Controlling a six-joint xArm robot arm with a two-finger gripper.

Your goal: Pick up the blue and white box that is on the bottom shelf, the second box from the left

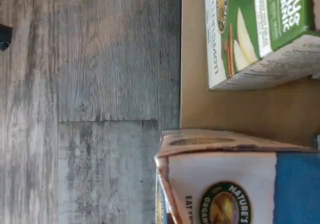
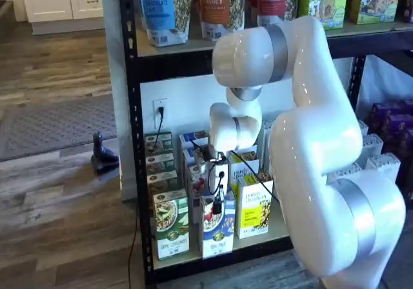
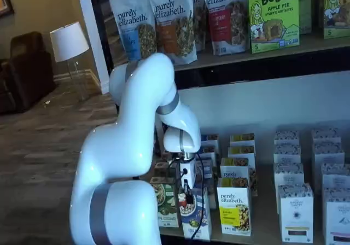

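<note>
Your wrist view holds:
- Blue and white box (image 1: 235,184), round logo and torn-looking top flap showing, closest to the camera.
- Green and white box (image 1: 260,31), at about 1 o'clock from it, apart.
- Tan shelf board (image 1: 235,109), bare between both boxes.
- Grey wood floor (image 1: 85,104) beyond its edge.

In both shelf views the gripper (image 2: 218,202) comes down over the top of the blue and white box (image 2: 217,226), and its black fingers are too small and dark against the carton to tell apart, so where they meet the box cannot be made out. The wrist view cuts that box (image 1: 235,184) off at two edges (its logo is only partly readable) and also crops the green-and-white carton (image 1: 260,31). The white arm (image 3: 131,163) hides part of the bottom shelf (image 3: 265,223) and the boxes behind it.
</note>
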